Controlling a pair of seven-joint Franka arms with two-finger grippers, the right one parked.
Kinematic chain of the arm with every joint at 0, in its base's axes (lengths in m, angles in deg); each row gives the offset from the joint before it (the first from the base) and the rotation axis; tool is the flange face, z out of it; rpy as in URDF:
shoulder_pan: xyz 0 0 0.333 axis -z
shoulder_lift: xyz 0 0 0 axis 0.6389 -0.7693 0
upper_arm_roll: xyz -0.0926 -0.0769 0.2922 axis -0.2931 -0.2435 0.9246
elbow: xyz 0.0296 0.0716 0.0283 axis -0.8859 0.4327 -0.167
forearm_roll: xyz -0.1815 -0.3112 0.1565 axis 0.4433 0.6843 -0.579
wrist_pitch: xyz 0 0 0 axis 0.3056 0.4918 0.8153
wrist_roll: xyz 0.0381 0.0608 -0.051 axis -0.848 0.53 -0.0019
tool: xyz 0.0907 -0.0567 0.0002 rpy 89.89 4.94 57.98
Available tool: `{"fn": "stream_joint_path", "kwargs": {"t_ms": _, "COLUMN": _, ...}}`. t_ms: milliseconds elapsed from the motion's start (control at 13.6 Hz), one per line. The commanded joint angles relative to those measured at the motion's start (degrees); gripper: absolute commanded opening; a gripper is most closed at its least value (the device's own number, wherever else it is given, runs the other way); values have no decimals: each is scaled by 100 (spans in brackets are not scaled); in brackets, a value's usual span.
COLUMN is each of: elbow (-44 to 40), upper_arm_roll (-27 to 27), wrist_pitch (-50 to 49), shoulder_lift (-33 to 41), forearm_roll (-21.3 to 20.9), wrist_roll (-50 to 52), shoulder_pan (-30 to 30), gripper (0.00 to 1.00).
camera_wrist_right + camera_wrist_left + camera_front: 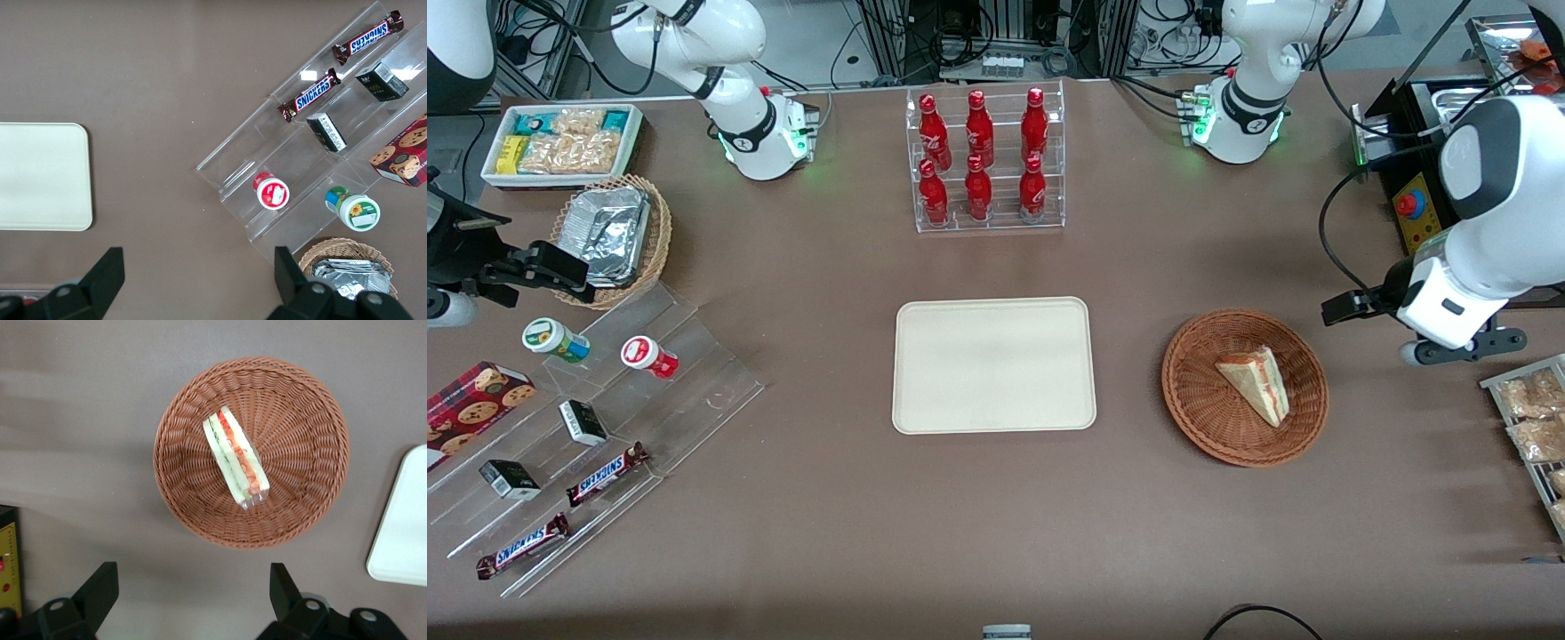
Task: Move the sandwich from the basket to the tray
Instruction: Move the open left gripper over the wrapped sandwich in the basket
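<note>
The claw (193, 587) of the working arm hangs above the brown desk (827, 551) with its two fingers (100, 590) spread wide, holding nothing and touching nothing. Directly below it and just to one side sits one round reddish-brown wicker basket (303, 487), and one wrapped sandwich (235, 457) lies inside it near the centre, its red, orange and green filling edge turned upward toward the wrist camera. One cream tray (994, 364) lies flat on the desk beside the basket, farther from the claw toward the parked arm's end, close to the basket without touching it, with nothing on it. Farther still from the claw, a clear tiered rack (989, 160) holds six red bottles (978, 188) in two rows of three; their white script cannot be read. Farthest from the claw, at the parked arm's end, a clear stepped stand (313, 143) carries two bars marked "SNICKERS" (310, 95), two small dark boxes (325, 131) with unreadable labels, one red-lidded cup (271, 191) and one green-lidded cup (353, 208), with one red cookie box (405, 150) at its edge.
</note>
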Motion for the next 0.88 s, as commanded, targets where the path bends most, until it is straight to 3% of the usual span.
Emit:
{"fn": "stream_joint_path", "kwargs": {"t_ms": 0, "elbow": 260, "upper_arm_roll": -53, "wrist_pitch": 388, "shoulder_lift": 15, "forearm_roll": 55, "wrist_roll": 385, "shoulder_pan": -16, "gripper": 100}}
{"fn": "stream_joint_path", "kwargs": {"t_ms": 809, "elbow": 549, "upper_arm_roll": -334, "wrist_pitch": 1213, "shoulder_lift": -425, "forearm_roll": -24, "wrist_roll": 1388, "shoulder_pan": 98, "gripper": 100}}
